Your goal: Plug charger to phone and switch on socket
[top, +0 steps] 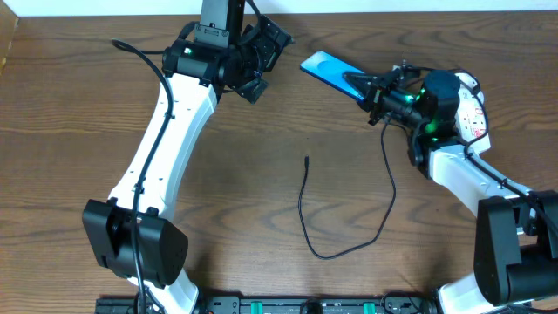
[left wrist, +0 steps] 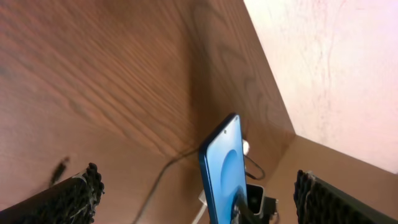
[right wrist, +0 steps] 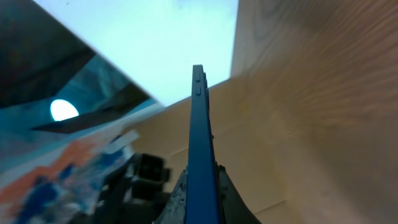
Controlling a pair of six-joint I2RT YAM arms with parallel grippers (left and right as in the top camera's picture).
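- Gripping the phone (top: 330,70) by its lower end, the right gripper (top: 377,92) has its jaws clamped tight on it; the right wrist view shows the handset edge-on between the fingers
- Phone is up off the table (top: 261,174), tilted, blue screen lit, just right of the middle of the wood
- Left gripper (top: 266,65) stands wide and empty, near the phone's free end but apart from it, looking straight at the screen
- Charger (top: 392,192) lies loose on the table in a long loop, and its plug tip (top: 307,161) rests mid-table, well apart from the phone, with nobody touching it
- Socket (top: 475,118) sits under the right arm at the right edge; whether its switch is on I cannot tell
- Progress call: early going, with only the phone in hand
- Left to do, by my reading: pick up the plug tip, seat it in the phone's port, then press the socket switch
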